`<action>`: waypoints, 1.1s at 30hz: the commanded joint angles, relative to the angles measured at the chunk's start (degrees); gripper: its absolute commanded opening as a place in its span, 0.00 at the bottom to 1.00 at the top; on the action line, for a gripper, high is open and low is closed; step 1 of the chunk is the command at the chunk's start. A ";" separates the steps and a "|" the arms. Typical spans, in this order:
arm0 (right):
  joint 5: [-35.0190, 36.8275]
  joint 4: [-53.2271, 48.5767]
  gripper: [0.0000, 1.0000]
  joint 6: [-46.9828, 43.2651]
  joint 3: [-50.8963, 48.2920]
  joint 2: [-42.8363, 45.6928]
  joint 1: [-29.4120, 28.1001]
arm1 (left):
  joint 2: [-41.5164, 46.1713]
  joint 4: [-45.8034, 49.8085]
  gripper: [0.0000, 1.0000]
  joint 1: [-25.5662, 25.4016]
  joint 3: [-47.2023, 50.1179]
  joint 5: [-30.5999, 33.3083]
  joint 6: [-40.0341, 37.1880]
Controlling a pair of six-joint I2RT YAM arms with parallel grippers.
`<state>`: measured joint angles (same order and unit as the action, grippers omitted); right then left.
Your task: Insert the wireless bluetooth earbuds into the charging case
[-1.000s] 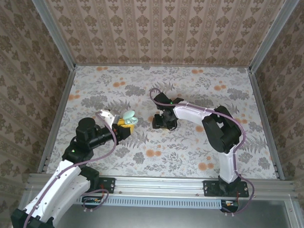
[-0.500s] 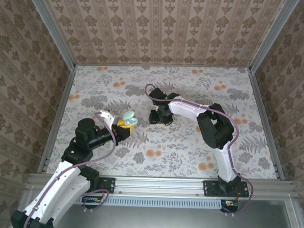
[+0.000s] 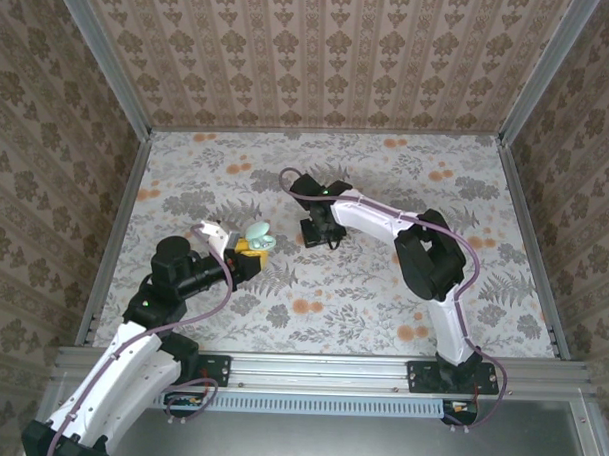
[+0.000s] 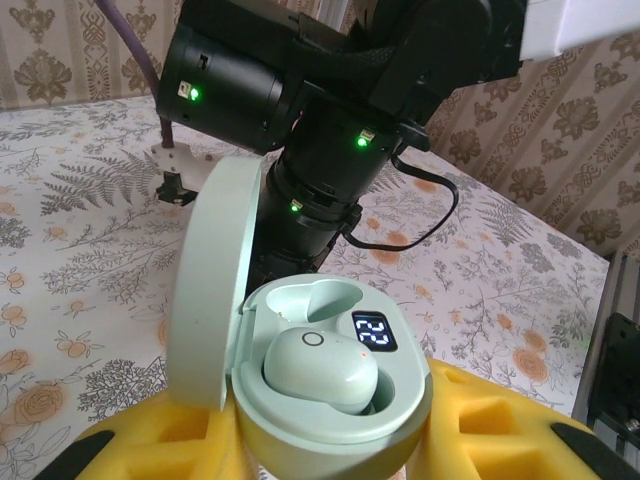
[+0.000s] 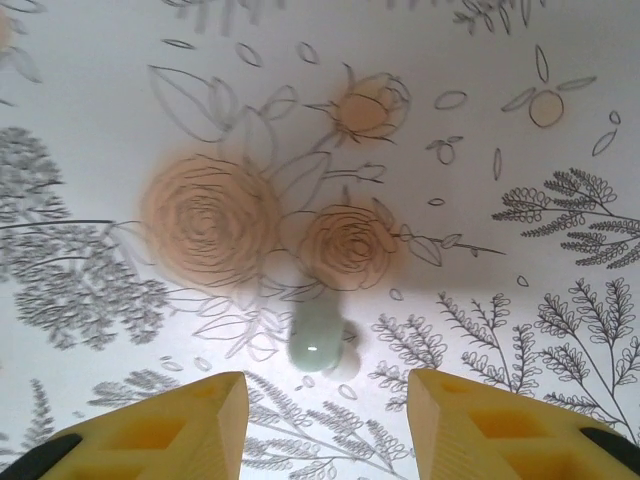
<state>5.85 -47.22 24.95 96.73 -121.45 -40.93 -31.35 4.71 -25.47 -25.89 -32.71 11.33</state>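
1. From the overhead camera: my left claw (image 3: 246,250) is clamping the mint charging case (image 3: 257,237) over the left-middle of the flowered table (image 3: 362,312). My right claw (image 3: 321,234) is pointing down at the table to the right of the case, apart from it.
2. From my left wrist: my yellow fingers (image 4: 150,445) are pressing the case from both sides. Its lid (image 4: 205,290) is standing open on the left. One seated earbud (image 4: 320,370) is resting in its pocket beside the lit display (image 4: 374,332) (it reads 22).
3. From my right wrist: my right fingers (image 5: 170,425) are standing apart, gripping nothing. The loose earbud (image 5: 315,336) is lying on the table just beyond the gap, roughly centred and touching neither finger.
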 commanded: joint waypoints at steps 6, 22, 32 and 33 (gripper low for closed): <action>6.28 -7.03 0.43 -3.57 6.95 -3.01 -2.41 | 0.38 -0.11 0.18 -0.21 -0.15 -0.07 -1.15; 6.83 -9.64 0.33 -4.56 10.35 -8.37 -2.49 | 0.77 0.40 0.18 -0.20 -0.21 0.12 -1.60; 7.07 -10.00 0.31 -5.29 11.34 -10.66 -2.44 | 0.29 0.83 0.17 -0.19 -0.93 0.28 -2.10; 7.25 -10.08 0.31 -5.36 11.55 -10.80 -2.40 | 0.07 0.83 0.18 -0.19 -1.07 0.28 -2.15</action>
<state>11.44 -54.70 20.73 106.41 -130.69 -43.64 -31.40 4.75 -25.47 -25.89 -32.71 10.68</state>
